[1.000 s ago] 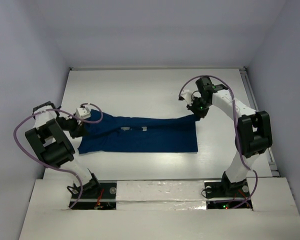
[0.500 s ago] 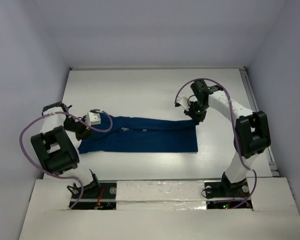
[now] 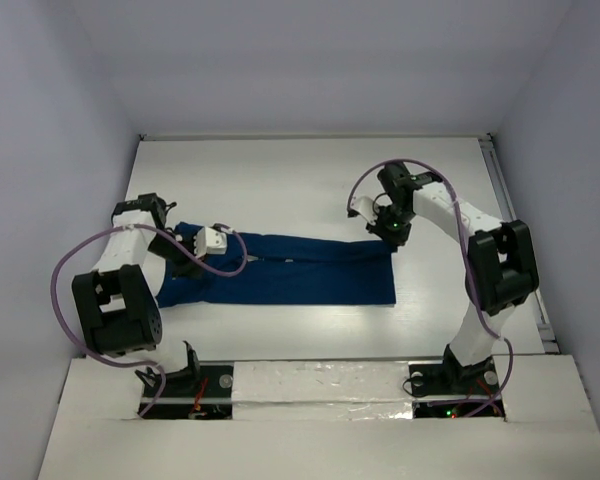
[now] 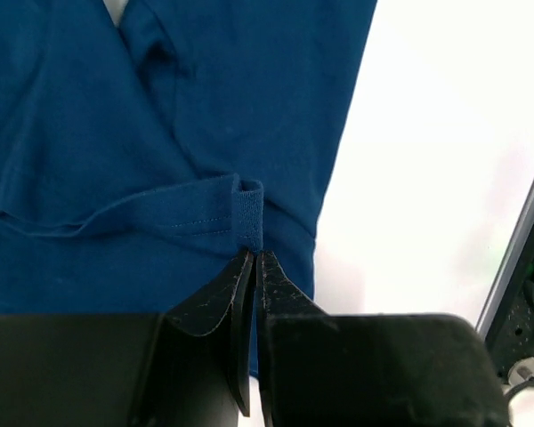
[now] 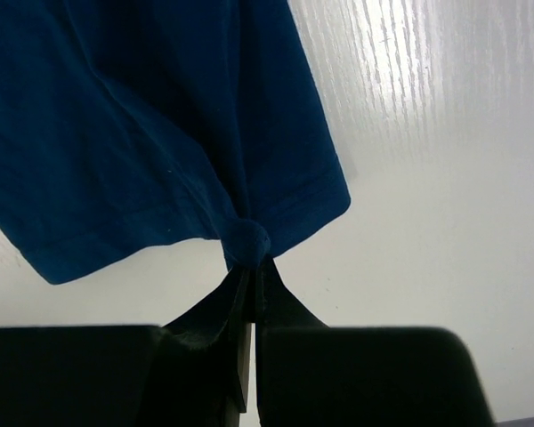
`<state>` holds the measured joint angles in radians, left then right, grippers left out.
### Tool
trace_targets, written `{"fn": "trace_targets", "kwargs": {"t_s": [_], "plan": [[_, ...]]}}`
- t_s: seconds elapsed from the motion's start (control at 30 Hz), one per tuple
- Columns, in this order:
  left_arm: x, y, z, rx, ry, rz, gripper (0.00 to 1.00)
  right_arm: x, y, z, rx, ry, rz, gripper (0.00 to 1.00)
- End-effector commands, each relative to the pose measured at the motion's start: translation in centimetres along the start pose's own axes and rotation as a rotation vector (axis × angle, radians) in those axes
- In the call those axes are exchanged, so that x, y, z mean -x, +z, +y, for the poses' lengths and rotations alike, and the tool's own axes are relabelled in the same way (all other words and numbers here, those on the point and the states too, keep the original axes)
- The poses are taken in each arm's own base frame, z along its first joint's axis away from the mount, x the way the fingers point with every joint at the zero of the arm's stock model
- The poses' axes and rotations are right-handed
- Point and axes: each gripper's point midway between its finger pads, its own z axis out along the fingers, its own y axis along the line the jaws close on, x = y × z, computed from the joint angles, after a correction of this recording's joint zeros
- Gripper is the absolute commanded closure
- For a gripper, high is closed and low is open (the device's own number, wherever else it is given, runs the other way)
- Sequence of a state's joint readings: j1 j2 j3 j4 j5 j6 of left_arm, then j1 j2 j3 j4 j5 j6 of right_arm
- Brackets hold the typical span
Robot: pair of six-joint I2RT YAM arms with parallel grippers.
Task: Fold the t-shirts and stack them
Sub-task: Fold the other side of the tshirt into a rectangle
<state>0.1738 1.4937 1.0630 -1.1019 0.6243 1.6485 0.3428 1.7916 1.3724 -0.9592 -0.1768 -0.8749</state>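
One dark blue t-shirt (image 3: 300, 278) lies stretched left to right across the white table (image 3: 280, 180). My left gripper (image 3: 187, 262) is at the shirt's left end, shut on a hemmed fold of cloth (image 4: 246, 212); in the left wrist view its tips (image 4: 253, 255) meet on that hem. At the shirt's far right corner my right gripper (image 3: 392, 234) is shut on a small bunched knot of hem (image 5: 247, 240), its tips (image 5: 253, 265) pressed together. The cloth (image 5: 116, 116) hangs slightly lifted at both pinched points.
A metal rail (image 3: 498, 190) runs along the table's right edge. Grey walls close in the table on the left, back and right. The arm bases (image 3: 450, 380) sit at the near edge.
My left gripper has moved right and slightly away from the bases, drawing the shirt's left end inward. The right gripper has stayed almost in place with its corner.
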Motion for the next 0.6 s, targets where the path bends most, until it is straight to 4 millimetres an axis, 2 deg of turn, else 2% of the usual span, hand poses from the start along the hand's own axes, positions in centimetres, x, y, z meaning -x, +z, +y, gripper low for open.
{"fn": "trace_targets", "kwargs": {"t_s": [0.0,0.3,0.33,0.43,0.47,0.5,0.57], "plan": [[-1.7,-0.1,-1.2,-0.054,-0.064,0.074,1.0,-0.1,-1.0,0.4,-0.013,-0.046,0.016,0.94],[-5.2,0.8,-3.3,-0.149,-0.135,0.199,1.0,-1.2,-1.6,1.0,-0.023,-0.057,0.062,0.95],[-5.5,0.8,-3.5,-0.155,-0.134,0.217,0.99,-1.4,-1.5,1.2,-0.019,-0.057,0.068,0.93],[-6.0,0.5,-3.4,-0.146,-0.15,0.223,0.84,-1.9,-1.4,1.0,-0.037,-0.055,0.086,0.79],[-5.6,0.2,-2.7,-0.124,-0.142,0.213,0.78,-2.0,-1.4,1.0,-0.038,-0.053,0.092,0.76],[-5.3,-0.2,-2.2,-0.103,-0.143,0.2,0.77,-2.1,-1.4,1.1,-0.036,-0.051,0.094,0.69],[-4.2,-1.2,-0.6,-0.04,-0.12,0.155,0.73,-2.3,-1.2,1.6,-0.007,-0.047,0.1,0.65]]}}
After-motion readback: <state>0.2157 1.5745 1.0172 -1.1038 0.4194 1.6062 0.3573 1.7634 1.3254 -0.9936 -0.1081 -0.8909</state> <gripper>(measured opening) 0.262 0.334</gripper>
